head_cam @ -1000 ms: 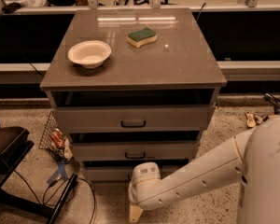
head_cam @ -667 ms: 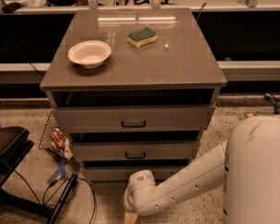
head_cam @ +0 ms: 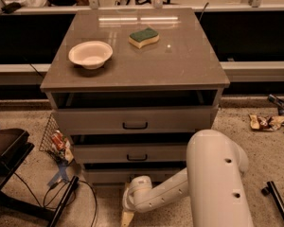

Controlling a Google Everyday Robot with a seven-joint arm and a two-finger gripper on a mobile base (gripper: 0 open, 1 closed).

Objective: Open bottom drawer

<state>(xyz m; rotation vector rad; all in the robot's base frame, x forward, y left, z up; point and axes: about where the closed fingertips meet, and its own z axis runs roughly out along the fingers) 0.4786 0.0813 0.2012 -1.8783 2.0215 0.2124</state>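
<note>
Gripper (head_cam: 128, 215) is seen low at the floor, just in front of the cabinet (head_cam: 180, 74) base, at the bottom edge of the view. It is open; nothing is seen held. The wrist is bent back under the white arm (head_cam: 213, 183), which blocks the cabinet's lower right.

Bottom drawer (head_cam: 104, 176) is found just above and behind the gripper. It is the lowest of three fronts and is judged closed or nearly so. Its handle is not seen, likely hidden by the wrist. Middle drawer (head_cam: 99, 153) and top drawer (head_cam: 94, 121) are stacked above it, each with a centre handle visible.

Step judged: reach for the handle, not yet gripped. The gripper should be raised from floor level to handle height and centred on the front, straight below the middle drawer's handle. The handle should be taken squarely, then pulled straight out and level. The middle handle must not be taken by mistake. Bowl (head_cam: 90, 54) and sponge (head_cam: 144, 37) on top are well apart from the work; a smooth pull is advised so they are not shaken.
</note>
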